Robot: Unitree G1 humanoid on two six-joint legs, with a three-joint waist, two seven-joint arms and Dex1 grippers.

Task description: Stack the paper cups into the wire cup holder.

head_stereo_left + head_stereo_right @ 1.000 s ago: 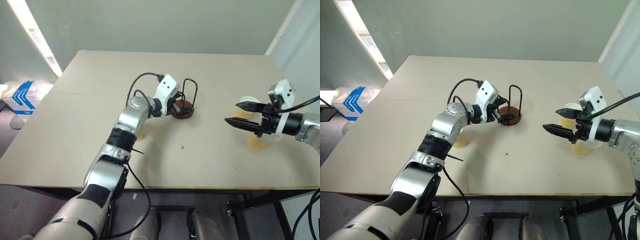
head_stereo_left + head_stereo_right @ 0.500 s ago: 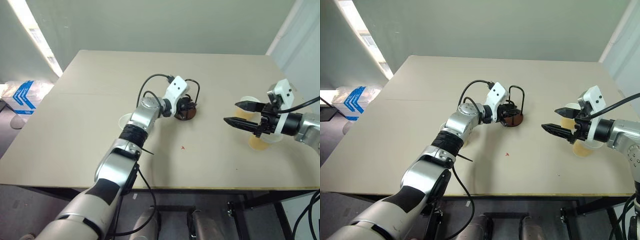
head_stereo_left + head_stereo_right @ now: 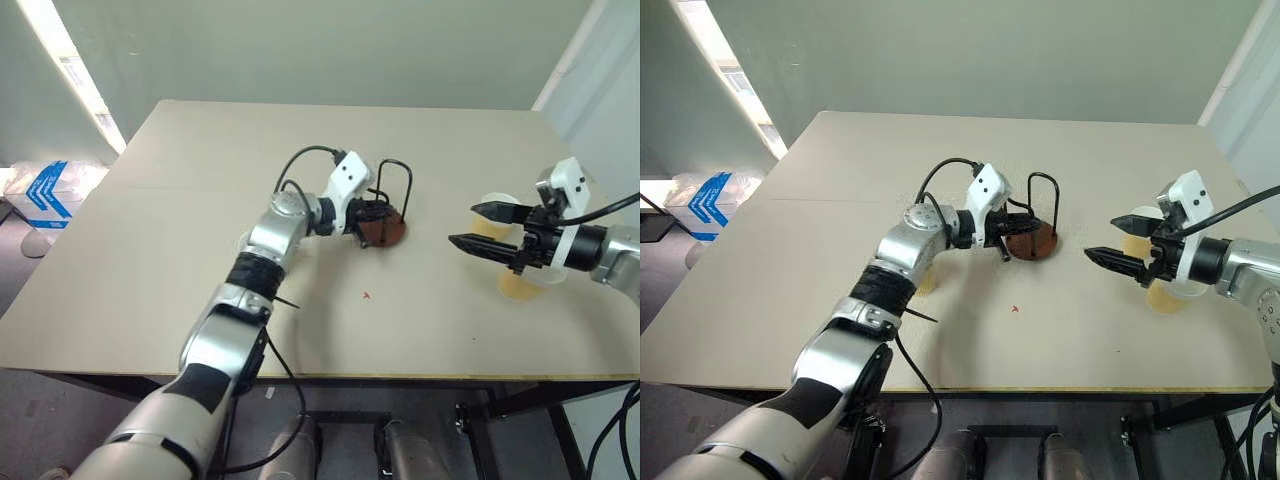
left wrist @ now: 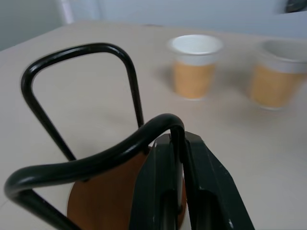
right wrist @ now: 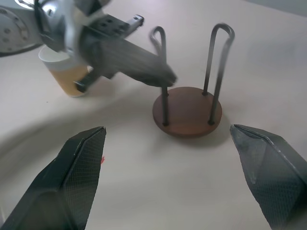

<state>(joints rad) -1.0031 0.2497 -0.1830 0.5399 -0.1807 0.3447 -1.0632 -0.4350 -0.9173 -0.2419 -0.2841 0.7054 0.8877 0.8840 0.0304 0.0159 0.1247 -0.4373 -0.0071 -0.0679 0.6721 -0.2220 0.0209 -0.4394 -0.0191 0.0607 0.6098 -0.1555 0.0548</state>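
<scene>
**Wire loop clamped, holder empty**

On the left of the bench [image 3: 150,250], one of the paper cups [image 5: 67,74] is seen standing just beside the left arm. The left tool [image 3: 1025,228] is closed narrowly on one black wire loop of the wire cup holder [image 3: 385,230], which stands near the middle of the bench with its brown disc base down. Nothing is held inside the holder; no cup has been stacked. Further right, the right tool [image 3: 480,228] is held wide and empty, above the bench. Two more cups [image 4: 196,64] stand at the right, near that tool. A tipped or dragged holder is judged the main risk, caused by the thin loop being pulled sideways; a cup might also be knocked by either arm.
</scene>
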